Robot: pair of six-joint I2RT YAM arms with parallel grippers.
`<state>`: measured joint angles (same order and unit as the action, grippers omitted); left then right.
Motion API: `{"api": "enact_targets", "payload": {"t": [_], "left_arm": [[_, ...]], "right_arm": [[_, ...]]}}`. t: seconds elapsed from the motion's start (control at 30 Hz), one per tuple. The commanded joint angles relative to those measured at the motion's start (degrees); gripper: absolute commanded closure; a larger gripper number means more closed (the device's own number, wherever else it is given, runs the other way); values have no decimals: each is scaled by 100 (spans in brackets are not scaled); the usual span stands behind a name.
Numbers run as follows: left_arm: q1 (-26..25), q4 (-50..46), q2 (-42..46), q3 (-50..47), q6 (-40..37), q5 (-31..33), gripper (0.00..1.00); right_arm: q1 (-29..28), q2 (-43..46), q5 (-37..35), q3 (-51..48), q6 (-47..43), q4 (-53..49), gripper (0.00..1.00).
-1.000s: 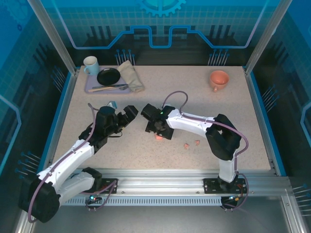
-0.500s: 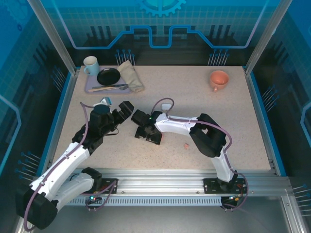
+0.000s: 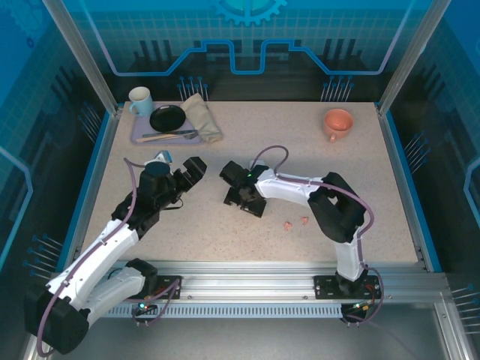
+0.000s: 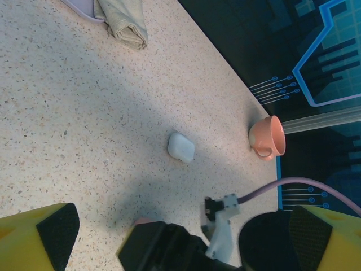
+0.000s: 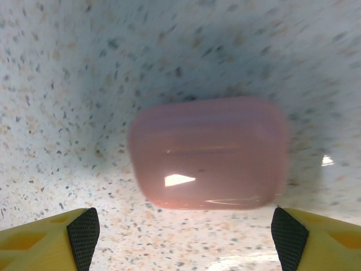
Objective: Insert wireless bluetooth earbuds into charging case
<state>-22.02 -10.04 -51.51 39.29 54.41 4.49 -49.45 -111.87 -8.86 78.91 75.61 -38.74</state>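
On a speckled beige tabletop (image 3: pixel 225 240) inside blue-lit walls: pink charging case (image 5: pixel 208 152) lying closed between the wide-spread fingers of the right gripper (image 3: pixel 244 201) (neither pad touching it). Two salmon-pink earbuds (image 3: pixel 289 224) loose on the bare surface nearby, apart from that case. Left gripper (image 3: pixel 191 171) likewise spread wide, holding nothing, facing a closed white case (image 4: pixel 181 147).

A robotics test cell is indicated: a speckled table (image 3: pixel 247 127) is enclosed by aluminium posts (image 3: pixel 81 56), with a blue gear-printed panel (image 3: pixel 247 45) at 12 o'clock.
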Motion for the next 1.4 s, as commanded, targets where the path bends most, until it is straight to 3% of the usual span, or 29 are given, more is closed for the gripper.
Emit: {"api": "enact_targets", "payload": {"t": [0.0,0.13,0.33,0.47,0.83,1.37], "left_arm": [[-30,152,-39,-22,128,-24,1],[-30,234,-131,-53,156,-45,1],[-30,29,-210,164,-124,44,1],[-22,19,-202,170,-141,100,1],[-22,-31,-204,176,-185,105,1],[-22,-24,-307,169,-152,75,1]], "right_arm": [[-21,757,-476,-234,38,-354,16],[44,979,-937,-14,-32,-842,10],[136,-48,-857,1354,-1170,-1718,6],[97,-687,-807,1971,-1278,-2233,6],[109,-1349,-719,2080,-1375,-2081,9],[274,-1447,-385,1655,-1532,-1479,27]]}}
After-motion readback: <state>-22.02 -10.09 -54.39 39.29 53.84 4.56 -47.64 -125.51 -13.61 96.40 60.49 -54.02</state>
